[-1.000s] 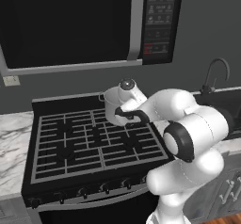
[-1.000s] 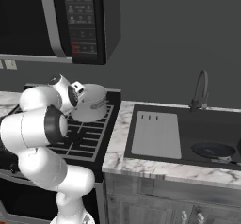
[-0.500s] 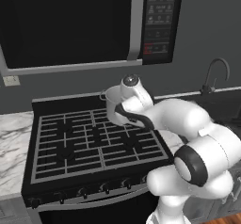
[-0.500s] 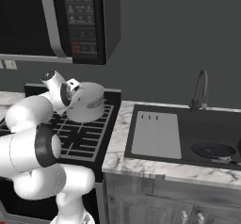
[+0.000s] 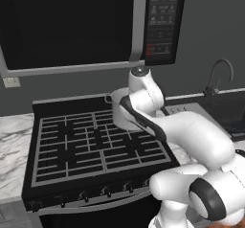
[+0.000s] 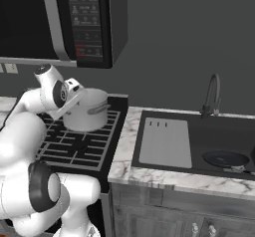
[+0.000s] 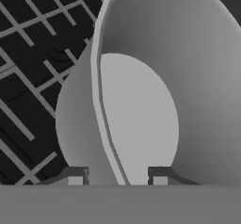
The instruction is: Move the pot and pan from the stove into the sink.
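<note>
1. Gripper (image 7: 117, 177): in my hand view the two fingertips straddle the pot's wall, one outside and one inside, so I read the jaws as pinched on the rim.
2. Pot (image 6: 88, 112): silvery cylinder, held at its left rim in the right base view. It looks slightly tilted and just above the grates, though I cannot tell for certain whether its base still touches them. In the left base view the pot (image 5: 120, 111) sits partly behind the wrist, over the stove's rear right area.
3. Pot interior: in my hand view the flat light-grey bottom and the curved inner wall are visible past the fingertips.
4. Stove (image 5: 76, 145): black range with grey grid grates and a row of front knobs; the grates also appear beneath the pot in my hand view, at the left.
5. Pan (image 6: 225, 159): dark and shallow, lying inside the sink basin at the far right, well apart from the pot.
6. Sink (image 6: 164, 142): dark basin with a flat grey drainboard panel on its left side and an arched faucet (image 6: 212, 92) at the back.
7. Microwave (image 5: 86, 26): dark, mounted above the stove.
</note>
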